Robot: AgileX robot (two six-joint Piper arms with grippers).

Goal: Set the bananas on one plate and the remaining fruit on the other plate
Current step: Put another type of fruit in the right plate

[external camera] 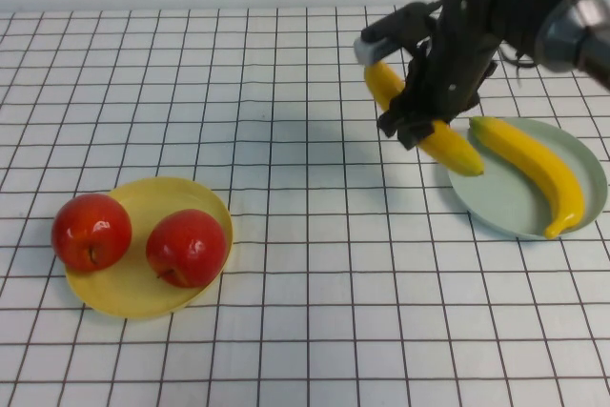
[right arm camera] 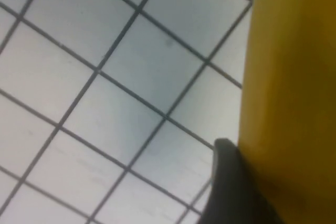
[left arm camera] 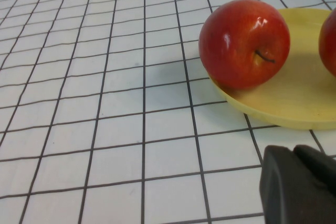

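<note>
My right gripper (external camera: 412,121) is shut on a yellow banana (external camera: 448,145) and holds it tilted above the table, its lower end over the left rim of the pale green plate (external camera: 505,202). In the right wrist view the banana (right arm camera: 291,77) fills one side, pressed against a dark finger (right arm camera: 231,182). A second banana (external camera: 534,169) lies in the green plate. Two red apples (external camera: 91,231) (external camera: 186,247) sit on the yellow plate (external camera: 143,297) at the front left. My left gripper (left arm camera: 296,153) is shut and empty, low over the table near that plate (left arm camera: 294,98) and one apple (left arm camera: 244,43).
The table is a white cloth with a black grid. The left arm is out of the high view. The right arm reaches in from the back right corner. The two plates stand far apart, with bare cloth between them.
</note>
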